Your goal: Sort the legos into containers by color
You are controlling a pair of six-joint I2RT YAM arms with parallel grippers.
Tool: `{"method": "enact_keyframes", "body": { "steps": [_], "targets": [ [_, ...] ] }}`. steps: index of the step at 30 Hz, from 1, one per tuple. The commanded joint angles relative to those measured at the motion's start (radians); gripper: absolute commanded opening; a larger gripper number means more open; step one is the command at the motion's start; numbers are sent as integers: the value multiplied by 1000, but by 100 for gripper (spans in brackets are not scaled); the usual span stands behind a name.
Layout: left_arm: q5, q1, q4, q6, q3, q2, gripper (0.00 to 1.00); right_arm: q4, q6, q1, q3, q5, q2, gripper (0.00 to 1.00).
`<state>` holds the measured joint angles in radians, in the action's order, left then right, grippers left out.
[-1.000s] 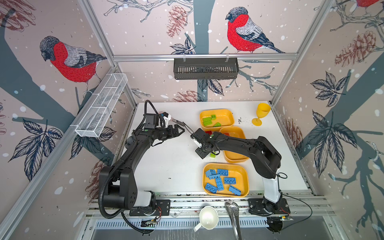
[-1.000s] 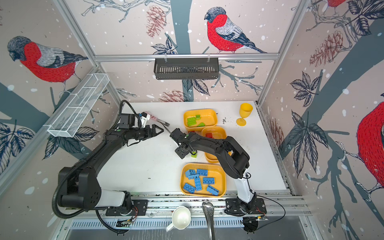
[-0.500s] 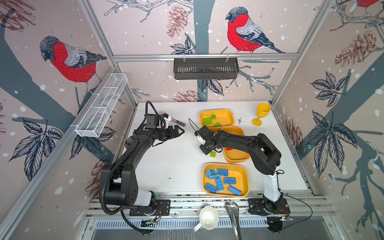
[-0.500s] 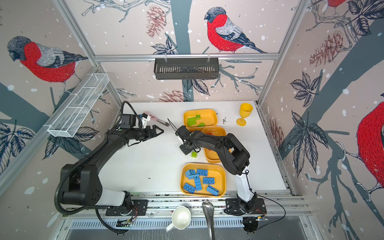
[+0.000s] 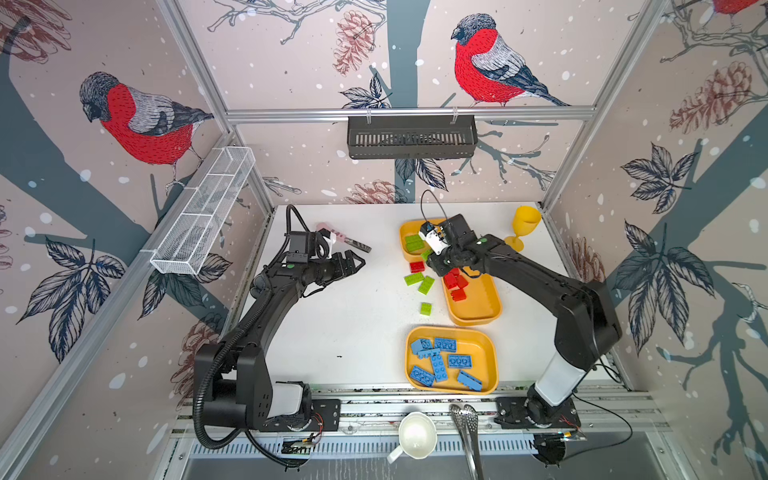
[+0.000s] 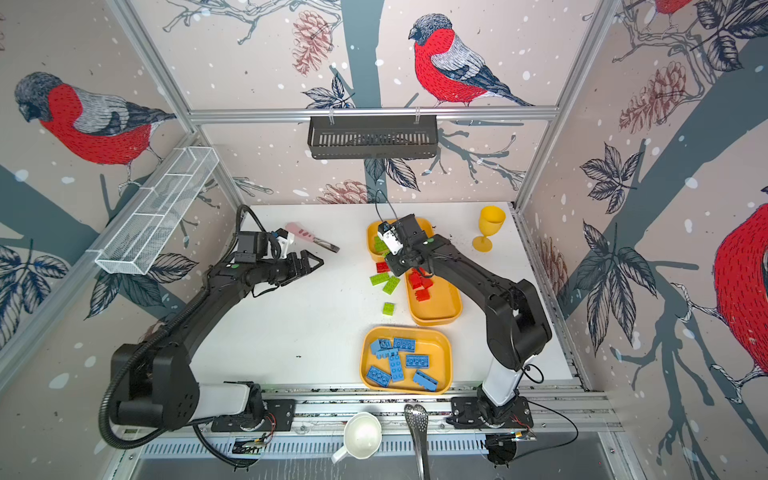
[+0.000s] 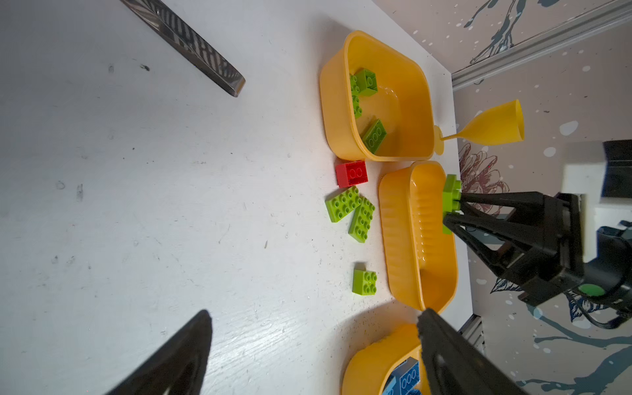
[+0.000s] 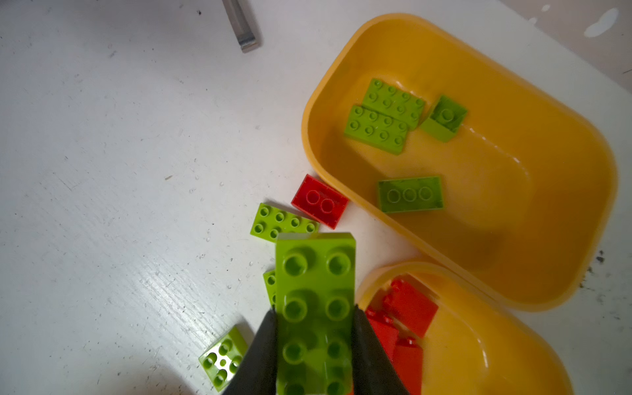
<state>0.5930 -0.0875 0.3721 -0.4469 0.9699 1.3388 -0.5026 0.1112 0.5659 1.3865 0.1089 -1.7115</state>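
Observation:
My right gripper (image 8: 313, 313) is shut on a lime green lego (image 8: 314, 294), held off the table between the red container (image 5: 482, 307) and the green container (image 5: 404, 232). The left wrist view shows the same green lego (image 7: 451, 196) in that gripper's fingertips. On the table lie a loose red lego (image 5: 417, 266), two long green legos (image 5: 414, 279) (image 5: 426, 285) and a small green lego (image 5: 425, 308). Several blue legos fill the near container (image 5: 488, 347). My left gripper (image 5: 357, 264) hangs open and empty, left of the loose legos.
A yellow goblet (image 5: 524, 226) stands at the back right. A pink-handled knife (image 5: 345, 242) lies behind my left gripper. A white wire basket (image 5: 203, 212) and a black rack (image 5: 411, 137) hang on the walls. A white mug (image 5: 417, 434) and a slotted spoon (image 5: 467, 432) sit in front.
My right gripper has shut on a green lego from the loose group and carried it up and back towards the green container. The left arm has hardly moved.

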Motion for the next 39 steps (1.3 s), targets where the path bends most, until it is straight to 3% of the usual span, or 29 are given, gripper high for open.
{"method": "enact_keyframes", "body": {
  "steps": [1,5,16,19,21,22,25,32,39],
  "targets": [
    [-8,3,-68,-51,-15,-22,93,7,29,-80,0,91,34,18],
    [20,2,-103,-82,-37,-47,93,61,48,-120,55,27,-16,20],
    [81,0,-130,-115,-57,-82,93,159,16,-165,291,20,-332,28],
    [81,1,-128,-113,-54,-76,93,168,1,-166,320,31,-387,39],
    [86,0,-139,-118,-58,-73,93,156,-6,-164,344,51,-412,60],
    [87,0,-145,-119,-57,-72,93,153,-5,-160,348,45,-418,65],
    [86,-1,-160,-115,-53,-61,93,163,-19,-165,334,45,-392,71],
    [91,2,-125,-62,-18,-15,93,98,0,-117,196,179,-241,71],
    [87,3,-101,-35,8,14,93,146,-103,-4,-6,100,-82,74]
  ]
}}
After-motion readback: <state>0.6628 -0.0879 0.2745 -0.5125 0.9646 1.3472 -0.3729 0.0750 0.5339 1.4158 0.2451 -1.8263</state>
